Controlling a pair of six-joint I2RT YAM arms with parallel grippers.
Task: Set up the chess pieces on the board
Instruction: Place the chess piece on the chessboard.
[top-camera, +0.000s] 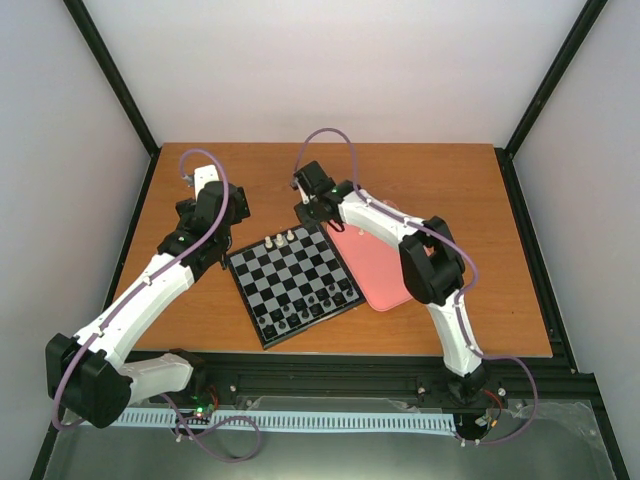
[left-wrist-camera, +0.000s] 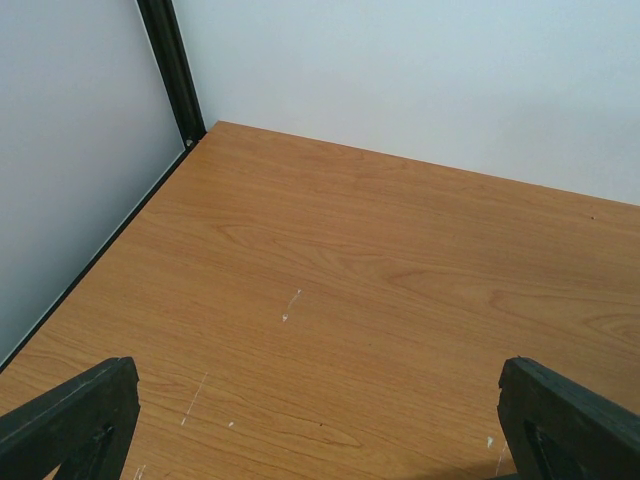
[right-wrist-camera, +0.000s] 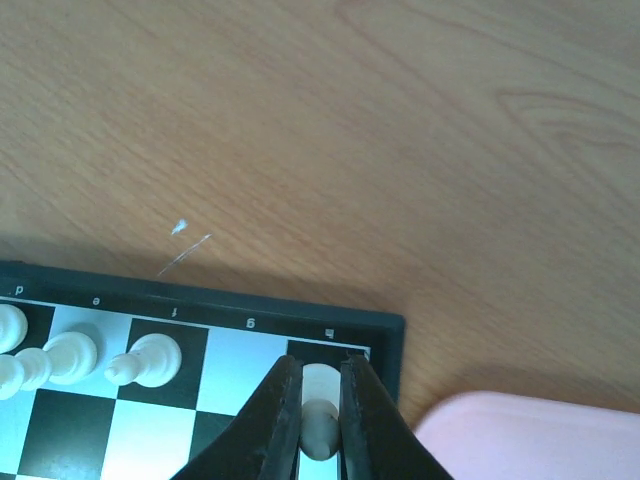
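The black-framed chessboard (top-camera: 293, 282) lies mid-table, turned askew. White pieces (top-camera: 280, 240) stand along its far edge and dark pieces along its near edge. My right gripper (top-camera: 312, 217) hangs over the board's far right corner. In the right wrist view it (right-wrist-camera: 321, 425) is shut on a white chess piece (right-wrist-camera: 321, 420), held over the corner dark square of the board (right-wrist-camera: 385, 328). Three more white pieces (right-wrist-camera: 145, 358) stand on the back row to the left. My left gripper (top-camera: 232, 208) is open and empty, left of the board; the left wrist view shows only bare wood between its fingertips (left-wrist-camera: 75, 415).
A pink rounded tray (top-camera: 372, 262) lies against the board's right side, its corner also in the right wrist view (right-wrist-camera: 530, 440). Grey walls and black frame posts (left-wrist-camera: 172, 70) enclose the wooden table (top-camera: 420, 190).
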